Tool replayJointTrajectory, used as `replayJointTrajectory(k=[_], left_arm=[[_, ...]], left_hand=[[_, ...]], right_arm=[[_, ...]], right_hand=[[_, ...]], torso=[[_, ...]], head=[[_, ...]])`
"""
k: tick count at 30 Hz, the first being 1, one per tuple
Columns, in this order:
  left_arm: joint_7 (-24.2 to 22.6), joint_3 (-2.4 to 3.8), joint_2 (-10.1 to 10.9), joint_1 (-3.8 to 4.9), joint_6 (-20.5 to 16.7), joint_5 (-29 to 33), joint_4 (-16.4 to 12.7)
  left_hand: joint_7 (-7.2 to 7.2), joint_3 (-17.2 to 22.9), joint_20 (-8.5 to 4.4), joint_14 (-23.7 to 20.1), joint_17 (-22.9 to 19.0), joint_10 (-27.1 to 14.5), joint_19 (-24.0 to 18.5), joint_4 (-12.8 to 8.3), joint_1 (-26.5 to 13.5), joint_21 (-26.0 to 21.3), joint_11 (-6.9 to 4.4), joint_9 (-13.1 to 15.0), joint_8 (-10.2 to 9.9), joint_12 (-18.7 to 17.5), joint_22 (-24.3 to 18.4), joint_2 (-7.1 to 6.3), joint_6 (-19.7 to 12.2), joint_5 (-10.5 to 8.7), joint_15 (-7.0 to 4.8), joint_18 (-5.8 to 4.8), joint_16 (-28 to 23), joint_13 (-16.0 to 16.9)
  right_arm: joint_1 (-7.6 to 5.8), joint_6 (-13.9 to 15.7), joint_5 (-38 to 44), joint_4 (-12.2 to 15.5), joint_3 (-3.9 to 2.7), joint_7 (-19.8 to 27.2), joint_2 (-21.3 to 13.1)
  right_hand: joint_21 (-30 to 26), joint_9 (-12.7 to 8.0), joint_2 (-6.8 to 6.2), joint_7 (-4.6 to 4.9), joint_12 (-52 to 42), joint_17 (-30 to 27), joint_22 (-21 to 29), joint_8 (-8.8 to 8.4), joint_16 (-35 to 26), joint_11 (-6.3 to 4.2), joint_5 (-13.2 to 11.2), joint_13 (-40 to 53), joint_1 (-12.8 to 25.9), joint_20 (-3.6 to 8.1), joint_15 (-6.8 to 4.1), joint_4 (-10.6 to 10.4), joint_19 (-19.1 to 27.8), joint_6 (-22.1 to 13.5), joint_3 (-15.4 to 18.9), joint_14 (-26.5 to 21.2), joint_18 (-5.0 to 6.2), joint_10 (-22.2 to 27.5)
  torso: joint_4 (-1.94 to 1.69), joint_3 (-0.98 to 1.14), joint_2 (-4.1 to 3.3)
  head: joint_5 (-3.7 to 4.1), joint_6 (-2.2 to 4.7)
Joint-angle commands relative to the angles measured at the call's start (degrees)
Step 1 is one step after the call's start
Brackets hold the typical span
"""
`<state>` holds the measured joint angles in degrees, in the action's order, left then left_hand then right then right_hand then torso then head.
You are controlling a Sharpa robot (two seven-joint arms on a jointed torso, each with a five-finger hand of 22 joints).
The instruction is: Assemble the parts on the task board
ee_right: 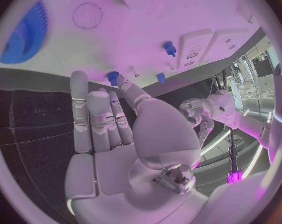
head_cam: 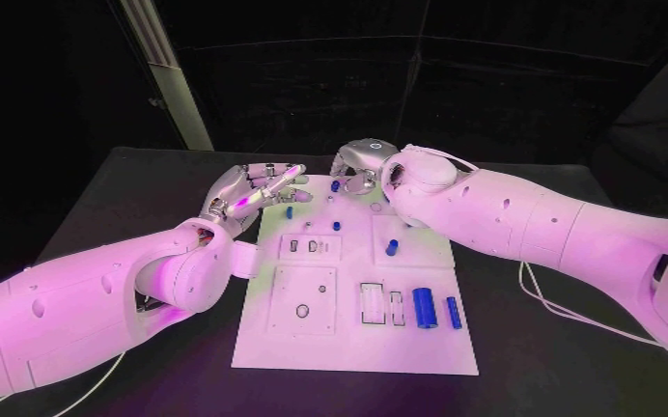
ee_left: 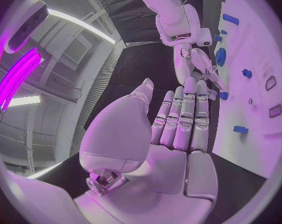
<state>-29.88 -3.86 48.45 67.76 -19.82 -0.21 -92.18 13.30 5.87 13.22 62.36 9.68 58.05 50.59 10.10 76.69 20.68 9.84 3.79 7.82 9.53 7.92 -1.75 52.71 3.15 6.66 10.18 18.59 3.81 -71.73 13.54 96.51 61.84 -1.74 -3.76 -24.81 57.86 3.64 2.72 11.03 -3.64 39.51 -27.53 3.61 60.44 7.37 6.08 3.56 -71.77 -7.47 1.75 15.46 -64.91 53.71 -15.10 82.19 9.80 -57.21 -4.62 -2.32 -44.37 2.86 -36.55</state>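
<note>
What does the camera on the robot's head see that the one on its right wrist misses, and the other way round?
Only the head view takes in the whole task board, with two blue cylinders lying side by side near its front edge. Only the right wrist view shows a large blue toothed gear lying on the board, and the palm side of the right hand. Both show the left hand, open, at the board's far end.

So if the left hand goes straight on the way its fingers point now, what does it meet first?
Probably the right hand, whose fingers hang just beyond the left hand fingertips over the far edge of the white board. Depth is unclear, so it could pass beside them.
</note>
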Motion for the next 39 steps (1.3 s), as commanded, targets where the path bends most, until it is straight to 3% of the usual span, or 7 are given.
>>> replayJointTrajectory(k=[1, 5, 11, 14, 17, 20, 39], left_arm=[[-0.02, 0.01, 0.17, 0.1, 0.94, -0.49, 0.02], [-0.07, 0.01, 0.54, 0.11, 0.96, -0.49, 0.12], [-0.14, 0.01, 0.96, 0.17, 1.02, -0.49, 0.25], [-0.13, 0.0, 0.94, 0.17, 1.08, -0.49, 0.39], [-0.11, 0.0, 0.84, 0.18, 1.18, -0.49, 0.58], [-0.09, -0.01, 0.74, 0.17, 1.27, -0.49, 0.73], [0.02, -0.85, 0.3, 0.14, 1.61, -0.49, 1.44]], left_hand=[[0.23, 0.04, -0.04, 0.11, 0.09, -0.39, 0.31, -0.26, -0.09, 0.02, 0.2, -0.04, -0.26, -0.23, -0.04, 0.63, -0.28, -0.12, 0.13, 0.31, 0.0, -0.07], [0.22, 0.04, -0.04, 0.1, 0.1, -0.39, 0.31, -0.26, -0.1, 0.01, 0.2, -0.03, -0.27, -0.24, -0.06, 0.69, -0.28, -0.12, 0.13, 0.31, -0.01, -0.07], [0.21, 0.04, -0.04, 0.1, 0.11, -0.38, 0.31, -0.26, -0.1, 0.0, 0.19, -0.03, -0.27, -0.24, -0.06, 0.7, -0.27, -0.12, 0.13, 0.32, -0.01, -0.06], [0.2, 0.04, -0.04, 0.1, 0.11, -0.37, 0.31, -0.26, -0.1, 0.0, 0.19, -0.03, -0.27, -0.24, -0.07, 0.71, -0.27, -0.12, 0.13, 0.32, -0.01, -0.06], [0.19, 0.05, -0.04, 0.1, 0.12, -0.36, 0.31, -0.27, -0.09, 0.0, 0.18, -0.02, -0.27, -0.24, -0.07, 0.72, -0.26, -0.12, 0.13, 0.32, -0.02, -0.06], [0.19, 0.05, -0.04, 0.1, 0.12, -0.36, 0.31, -0.27, -0.09, 0.0, 0.18, -0.02, -0.27, -0.24, -0.07, 0.72, -0.26, -0.12, 0.13, 0.32, -0.02, -0.06], [0.14, 0.05, -0.04, 0.11, 0.14, -0.29, 0.32, -0.29, -0.09, -0.01, 0.15, 0.0, -0.26, -0.22, -0.09, 0.79, -0.2, -0.12, 0.11, 0.32, -0.02, -0.04]], right_arm=[[-0.16, 3.81, -1.79, 1.93, -0.05, 0.31, -1.94], [-0.29, 4.72, -6.2, 5.79, -0.06, -0.3, -6.29], [-0.95, -0.64, -10.79, 10.6, -0.14, -2.14, -12.98], [-1.05, -2.83, -11.33, 11.49, -0.14, -3.21, -14.8], [-1.1, -4.93, -11.63, 11.9, -0.14, -4.38, -16.25], [-1.12, -6.01, -11.4, 11.68, -0.13, -5.19, -16.88], [-1.1, -7.86, -8.66, 7.39, -0.09, -6.51, -14.64]], right_hand=[[0.31, 0.2, -0.53, 0.06, -0.95, 0.84, -0.71, 0.23, 0.51, -0.16, 0.02, 0.22, 0.58, -0.05, -0.17, -0.73, -0.04, 0.15, 0.19, 0.08, 0.58, -1.3], [2.81, 0.34, -1.27, -0.06, -3.15, 5.46, -4.61, 0.55, 3.87, -0.82, 1.22, 0.83, 2.05, 0.29, -0.62, -2.02, -2.06, 1.35, 0.87, 1.45, -0.02, -6.05], [4.95, 0.2, -4.97, -2.26, -14.03, 8.78, -7.74, 0.19, 6.57, -3.87, 3.86, 6.62, 6.17, 2.36, -2.89, -5.77, -3.97, -0.78, 5.6, 2.08, -0.46, -20.24], [7.45, 0.35, -5.84, -2.96, -27.77, 16.11, -11.98, 0.55, 11.36, -4.62, 5.56, 19.03, 6.08, 3.32, -3.31, -8.23, -6.19, -1.7, 8.35, 3.31, -1.37, -20.64], [10.2, 0.45, -5.26, -2.56, -53.65, 24.48, -16.48, 1.22, 16.72, -4.04, 5.99, 45.88, 5.13, 2.87, -2.87, -12.74, -8.17, -3.0, 11.47, 4.12, -2.32, -18.11], [12.27, 0.46, -5.79, -1.79, -62.7, 29.5, -19.96, 1.98, 19.65, -3.55, 5.9, 55.88, 3.77, 2.57, -2.39, -15.23, -9.4, -4.02, 13.28, 4.53, -2.46, -17.83], [16.35, 0.44, -5.59, -1.34, -70.04, 36.42, -26.88, 3.57, 23.42, -2.9, 8.48, 64.77, 0.46, 1.91, -2.0, -18.39, -11.98, -5.57, 14.28, 5.32, -3.58, -19.65]], torso=[[0.15, 0.02, 0.09], [0.51, -0.01, 0.25], [1.28, 0.06, 0.57], [1.46, 0.09, 0.67], [1.54, 0.11, 0.76], [1.57, 0.13, 0.76], [1.33, 0.03, 0.57]], head=[[0.02, 0.15], [0.09, 0.48], [0.3, 0.69], [0.4, 0.82], [0.57, 0.82], [0.62, 0.89], [1.27, 0.69]])
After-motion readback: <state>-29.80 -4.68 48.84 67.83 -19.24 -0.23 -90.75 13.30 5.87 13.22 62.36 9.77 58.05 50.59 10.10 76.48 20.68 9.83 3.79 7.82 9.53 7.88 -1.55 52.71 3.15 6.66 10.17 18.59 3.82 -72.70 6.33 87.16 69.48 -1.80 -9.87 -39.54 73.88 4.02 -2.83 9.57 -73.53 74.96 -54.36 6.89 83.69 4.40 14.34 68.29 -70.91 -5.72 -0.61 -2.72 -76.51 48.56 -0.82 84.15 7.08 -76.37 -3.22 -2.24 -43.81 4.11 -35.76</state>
